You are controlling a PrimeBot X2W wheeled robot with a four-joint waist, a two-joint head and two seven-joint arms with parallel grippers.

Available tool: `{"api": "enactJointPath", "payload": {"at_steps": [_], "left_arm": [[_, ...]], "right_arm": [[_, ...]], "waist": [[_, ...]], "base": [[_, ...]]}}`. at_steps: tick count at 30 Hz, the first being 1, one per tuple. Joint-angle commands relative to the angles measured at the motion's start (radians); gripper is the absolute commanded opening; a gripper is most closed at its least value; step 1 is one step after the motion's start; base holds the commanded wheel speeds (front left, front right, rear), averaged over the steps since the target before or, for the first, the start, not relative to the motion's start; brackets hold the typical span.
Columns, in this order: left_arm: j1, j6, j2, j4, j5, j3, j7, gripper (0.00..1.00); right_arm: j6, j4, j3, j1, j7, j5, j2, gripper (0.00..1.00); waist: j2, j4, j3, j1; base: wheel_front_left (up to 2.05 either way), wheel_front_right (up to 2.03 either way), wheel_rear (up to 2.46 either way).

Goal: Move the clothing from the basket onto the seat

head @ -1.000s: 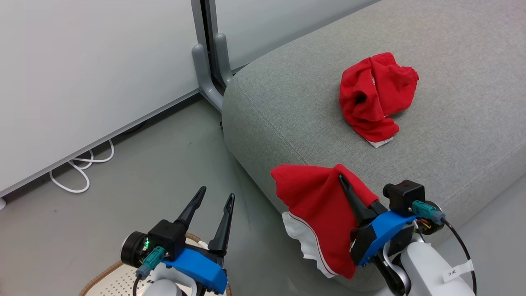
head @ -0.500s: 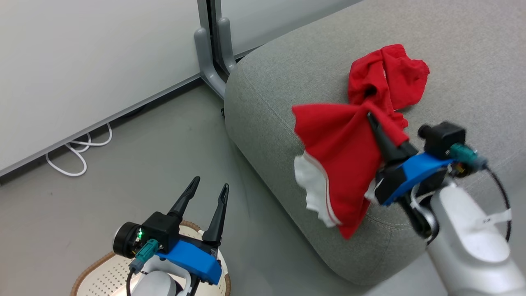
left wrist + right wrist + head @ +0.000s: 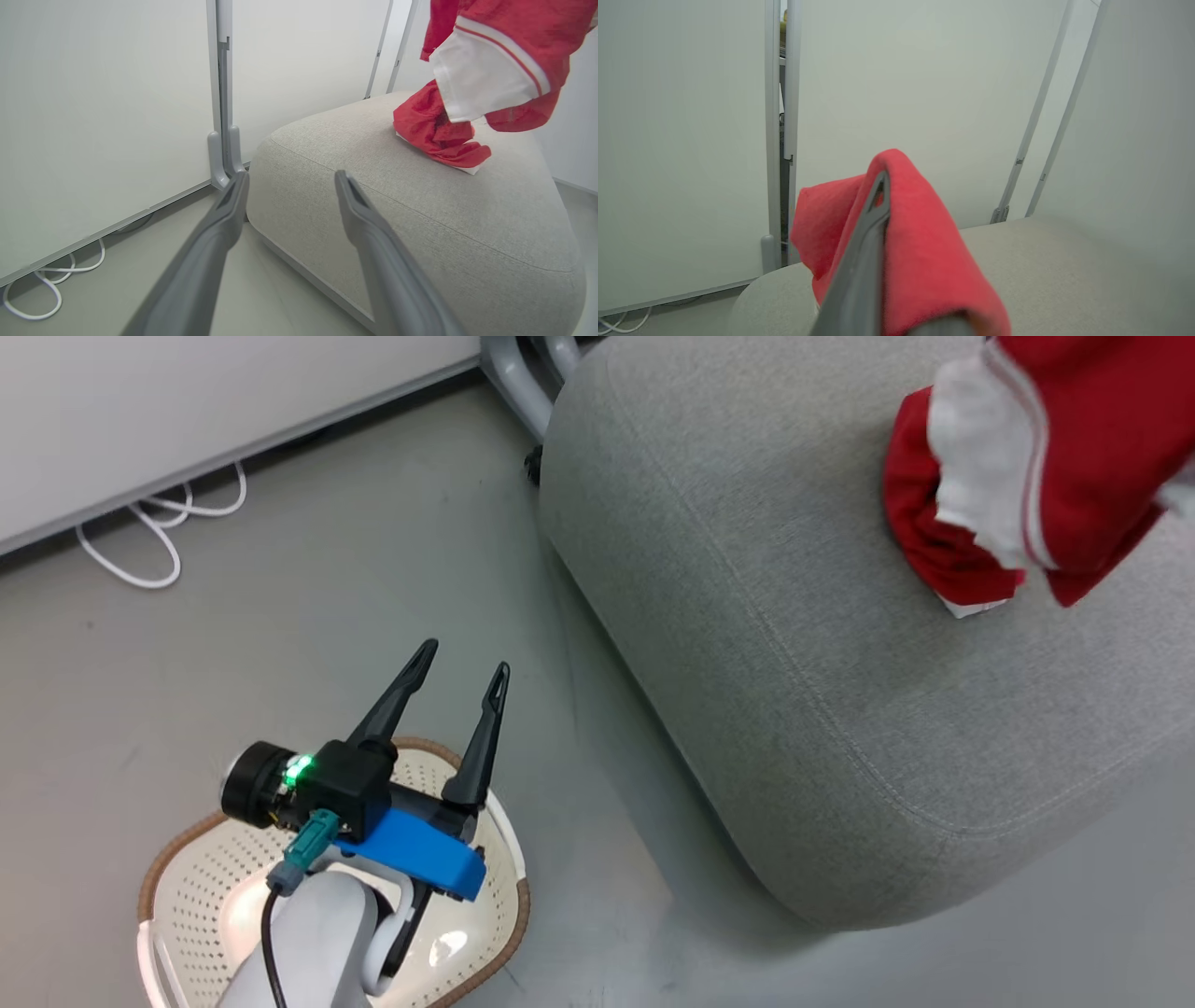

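Risks dragging the limp white-trimmed garment [image 3: 1092,439] off the seat [image 3: 747,616] on release, with soft red knit draped over the right gripper [image 3: 879,186], pinched shut on it. Hangs above the crumpled garment [image 3: 920,541] lying inside the rounded, stitched grey edge. Leaves the left gripper [image 3: 466,656] wide over the perforated basket [image 3: 201,887].

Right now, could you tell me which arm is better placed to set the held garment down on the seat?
The right. The right gripper is shut on the white-trimmed garment, hanging over the seat above the other garment. The left gripper stands open and empty by the basket, off the seat.
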Motion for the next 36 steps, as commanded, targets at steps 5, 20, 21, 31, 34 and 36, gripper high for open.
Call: {"api": "enactJointPath", "payload": {"at_steps": [5, 20, 21, 31, 34, 36], "left_arm": [[-0.079, -0.002, 0.028, -0.042, 0.012, -0.013, -0.003, 1.0], [-0.236, -0.002, 0.08, -0.138, 0.047, -0.032, -0.003, 1.0], [-0.242, -0.002, 0.077, -0.145, 0.047, -0.027, -0.003, 1.0], [-0.232, -0.002, 0.072, -0.161, 0.055, -0.017, -0.003, 1.0], [-0.231, -0.002, 0.071, -0.16, 0.053, -0.014, -0.003, 1.0], [-0.232, -0.002, 0.068, -0.16, 0.052, -0.014, -0.003, 1.0]], "right_arm": [[0.0, -0.029, -0.134, -0.064, 0.003, -0.016, -0.079, 0.0], [0.0, 0.152, -0.355, -0.045, -0.105, 0.012, -0.084, 0.0], [0.0, 0.17, -0.356, -0.047, -0.112, 0.009, -0.088, 0.0], [0.0, 0.3, -0.318, -0.089, -0.174, -0.033, -0.08, 0.18], [0.0, 0.323, -0.305, -0.097, -0.184, -0.035, -0.084, 1.0], [0.0, 0.332, -0.296, -0.105, -0.188, -0.033, -0.086, 1.0]], "waist": [[0.0, 0.1, 0.148, -0.0001], [0.0, 0.213, 0.412, -0.0001], [0.0, 0.216, 0.423, -0.0001], [0.0, 0.218, 0.448, -0.0001], [0.0, 0.217, 0.439, -0.0001], [0.0, 0.216, 0.435, -0.0001]], "base": [[0.0, 0.0, 0.0], [0.0, 0.0, 0.0], [0.0, 0.0, 0.0], [0.0, 0.0, 0.0], [0.0, 0.0, 0.0], [0.0, 0.0, 0.0]]}}
